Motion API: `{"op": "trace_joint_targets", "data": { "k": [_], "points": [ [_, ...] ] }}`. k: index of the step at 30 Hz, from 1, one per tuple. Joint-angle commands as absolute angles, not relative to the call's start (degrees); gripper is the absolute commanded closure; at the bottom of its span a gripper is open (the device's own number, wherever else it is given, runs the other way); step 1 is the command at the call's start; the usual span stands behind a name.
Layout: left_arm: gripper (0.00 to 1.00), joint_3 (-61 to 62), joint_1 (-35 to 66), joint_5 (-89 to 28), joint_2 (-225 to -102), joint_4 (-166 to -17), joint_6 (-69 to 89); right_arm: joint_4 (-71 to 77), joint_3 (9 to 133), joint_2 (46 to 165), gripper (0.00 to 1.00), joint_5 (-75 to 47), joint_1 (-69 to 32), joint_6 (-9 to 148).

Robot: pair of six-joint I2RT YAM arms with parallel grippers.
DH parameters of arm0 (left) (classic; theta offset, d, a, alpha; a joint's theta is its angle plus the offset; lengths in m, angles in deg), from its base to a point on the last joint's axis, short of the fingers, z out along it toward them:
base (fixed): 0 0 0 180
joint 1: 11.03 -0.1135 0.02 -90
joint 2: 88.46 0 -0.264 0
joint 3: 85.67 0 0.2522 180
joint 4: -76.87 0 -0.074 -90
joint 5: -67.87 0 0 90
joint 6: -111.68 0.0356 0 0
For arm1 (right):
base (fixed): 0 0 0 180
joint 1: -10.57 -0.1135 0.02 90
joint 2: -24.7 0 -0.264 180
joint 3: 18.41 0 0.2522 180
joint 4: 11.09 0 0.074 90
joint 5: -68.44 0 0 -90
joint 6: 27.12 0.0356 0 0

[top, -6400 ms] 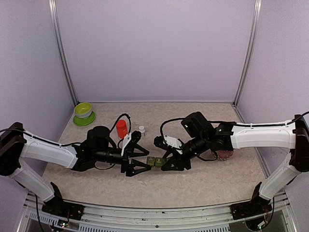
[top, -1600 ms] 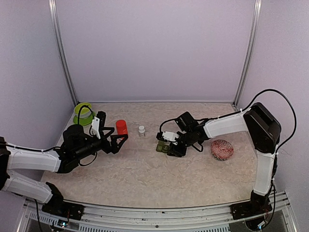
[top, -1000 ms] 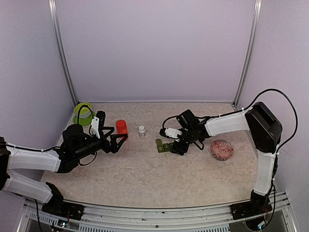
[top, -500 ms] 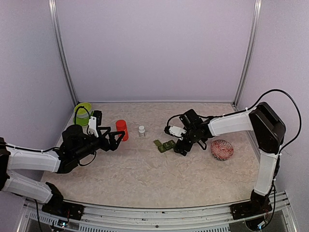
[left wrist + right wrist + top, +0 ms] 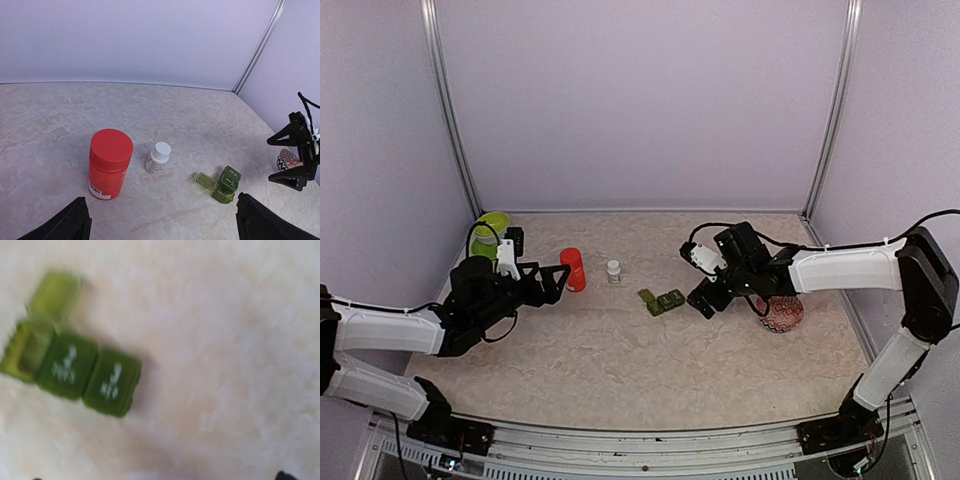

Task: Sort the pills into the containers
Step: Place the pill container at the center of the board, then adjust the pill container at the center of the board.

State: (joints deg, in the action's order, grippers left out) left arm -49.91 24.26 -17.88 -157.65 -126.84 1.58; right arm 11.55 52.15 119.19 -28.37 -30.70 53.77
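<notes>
Top: both my hands spread, empty. Left hand (image 5: 556,283) just short of the red bottle (image 5: 573,269). Right hand (image 5: 703,298) just beside the containers (image 5: 663,300) on the bench (image 5: 620,370).
Left wrist: containers ahead-right, well apart, end lid open.
Right wrist: containers below, blurred.
Likely next: grip the bottle for pills.

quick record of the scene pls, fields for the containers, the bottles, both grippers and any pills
containers: three joined green boxes, left end lid flipped open, other two lids shut
red bottle: upright, capped, left of the containers
white bottle: upright, capped, between red bottle and containers
left gripper: open, empty, pointed at the red bottle
right gripper: open, empty, just right of the containers, not touching
pills: none visible loose; open box's contents too blurred to tell
</notes>
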Motion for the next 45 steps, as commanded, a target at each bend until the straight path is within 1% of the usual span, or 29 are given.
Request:
{"op": "trace_joint_targets", "data": {
  "k": [1,8,13,21,27,38,45],
  "points": [
    [0.01,-48.11,24.32,-14.64,-155.93,-124.43,2.51,6.16,49.7,117.03,0.0,-30.98,-31.34,59.78],
    [0.01,-47.33,24.32,-13.96,-156.71,-122.17,2.24,9.7,53.98,123.48,0.0,-35.4,-32.01,65.41],
    [0.01,-47.78,24.33,-14.74,-157.58,-123.59,2.58,8.05,58.9,126.32,0.0,-32.04,-32.78,67.86],
    [0.01,-48.8,24.3,-15.45,-157.56,-124.78,2.79,9.81,68.16,136.13,0.0,-32.54,-33.74,68.85],
    [0.01,-48.97,24.23,-15.9,-157.37,-124.78,2.87,10.48,69.24,140.47,0.0,-34.69,-33.98,70.19],
    [0.01,-48.95,24.24,-16.23,-157.54,-125.22,2.87,9.7,67.69,139.85,0.0,-33.11,-34.03,69.3],
    [0.01,-48.89,24.22,-16.49,-158.16,-125.31,2.8,11.19,67.59,134.78,0.0,-32.31,-34.07,69.66]
  ]
}}
